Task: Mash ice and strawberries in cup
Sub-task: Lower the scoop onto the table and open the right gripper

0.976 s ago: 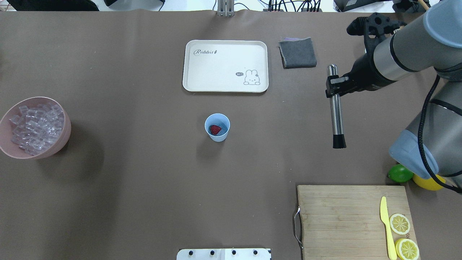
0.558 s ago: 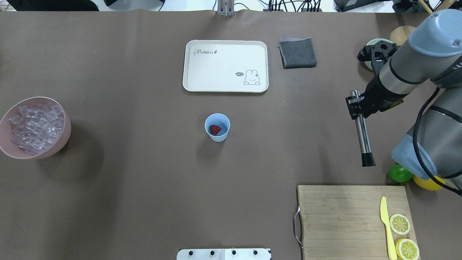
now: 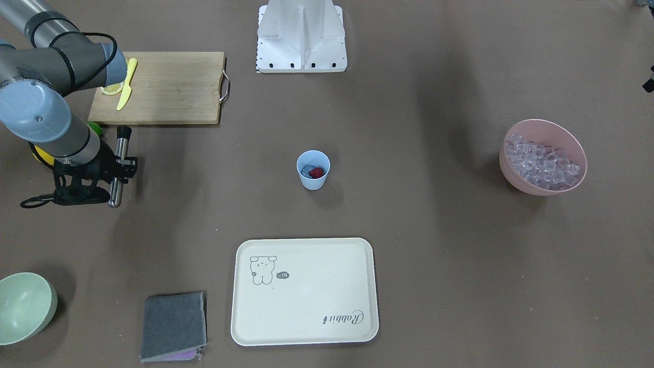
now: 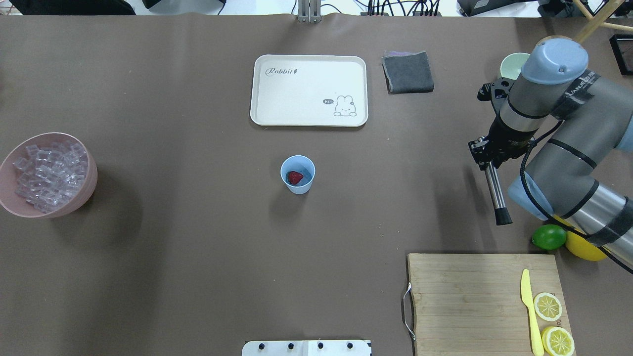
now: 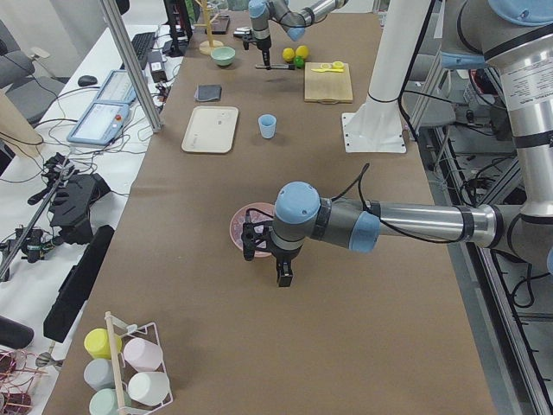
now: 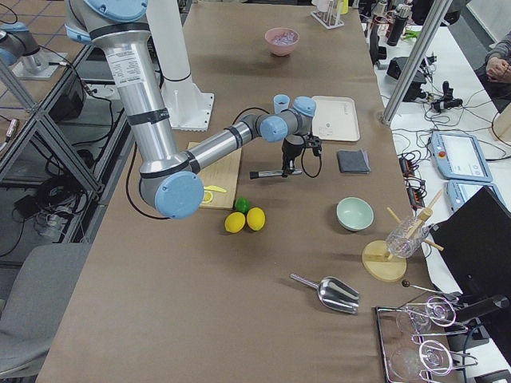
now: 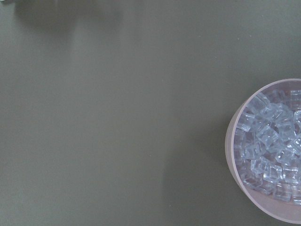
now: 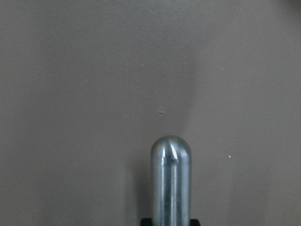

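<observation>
Steel muddler (image 4: pixel 495 193) pinched in right jaws; left jaws: empty, whether open or closed cannot tell; ice (image 3: pixel 305 171) in cup (image 3: pixel 313 183) barely visible beside strawberry (image 3: pixel 317 173).

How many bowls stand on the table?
2. The pink bowl, full of ice, is toward the robot's left end; the pale green bowl is toward its right end.

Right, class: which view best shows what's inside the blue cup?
The exterior front-facing view: looking steeply down, it shows the strawberry and ice inside the cup. Overhead shows the strawberry, ice less clearly. Both side views show only the cup's outside; the wrist views miss it.
</observation>
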